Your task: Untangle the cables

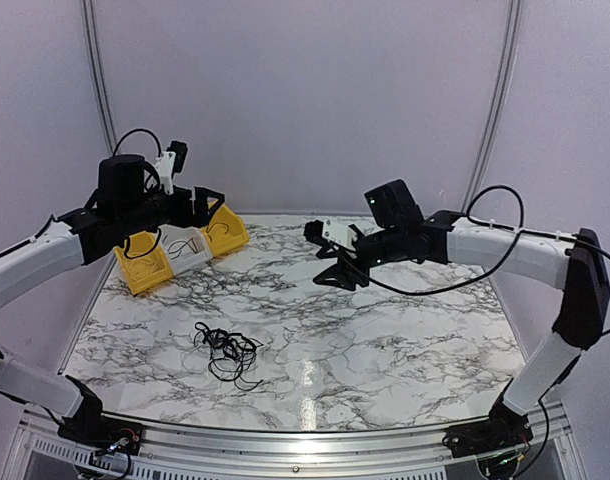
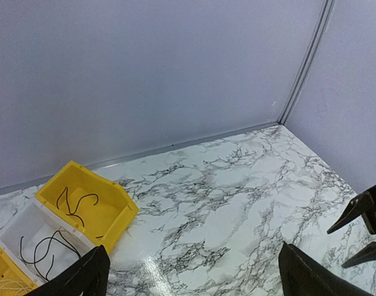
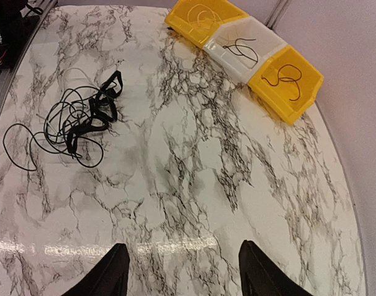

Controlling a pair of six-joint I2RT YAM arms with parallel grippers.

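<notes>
Only fingertips show at the bottom edge of each wrist view, the left gripper [image 2: 192, 246] spread wide and the right gripper partly open, both empty, with the tangled cables [image 3: 77, 120], strands too fine to trace, lying upper left in the right wrist view, well apart from both.

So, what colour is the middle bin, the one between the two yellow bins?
The middle bin is white; the right wrist view shows it best.

Table [image 1: 385, 340]: glossy white marble pattern, veined in black.
Cables [image 1: 227, 350]: thin, black, found in one tangled heap at the front left.
A row of three is set touching at the back left corner: yellow bin [image 1: 148, 276], white bin [image 1: 185, 250], second yellow bin [image 1: 230, 235].
</notes>
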